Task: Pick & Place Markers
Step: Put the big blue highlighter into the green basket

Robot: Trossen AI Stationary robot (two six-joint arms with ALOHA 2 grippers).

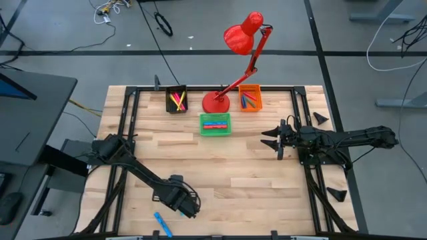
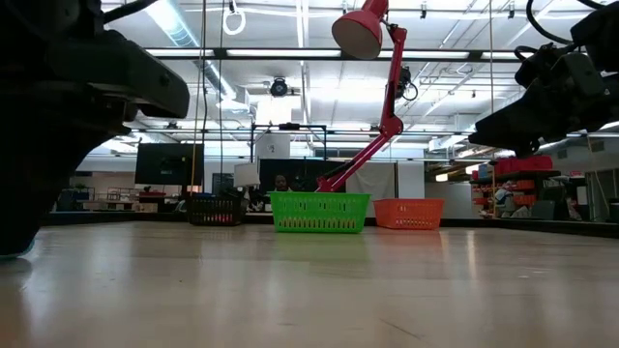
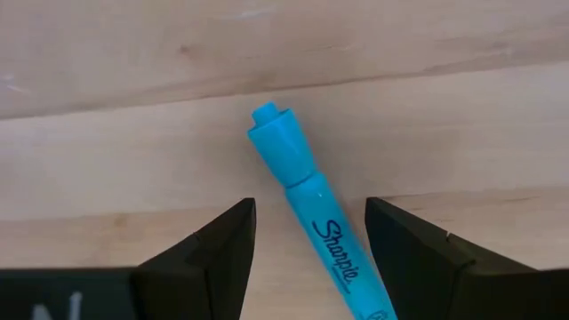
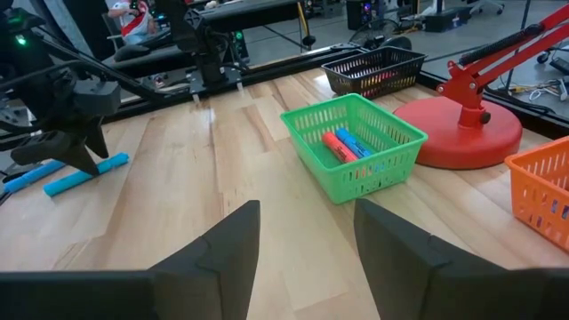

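I am hanging my left gripper (image 3: 307, 236) low over the tabletop (image 1: 227, 173) near its front edge, fingers spread apart and gripping nothing, with a blue marker (image 3: 316, 222) lying flat on the wood between them, its capped end pointing out past my fingertips (image 3: 233, 222). My right gripper (image 1: 272, 139) is waiting released at the right side, facing the green bin (image 4: 356, 142) that is holding red and blue markers (image 4: 348, 147).

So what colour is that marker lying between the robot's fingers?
Light blue: the marker has black lettering on its barrel. The left wrist view shows it best.
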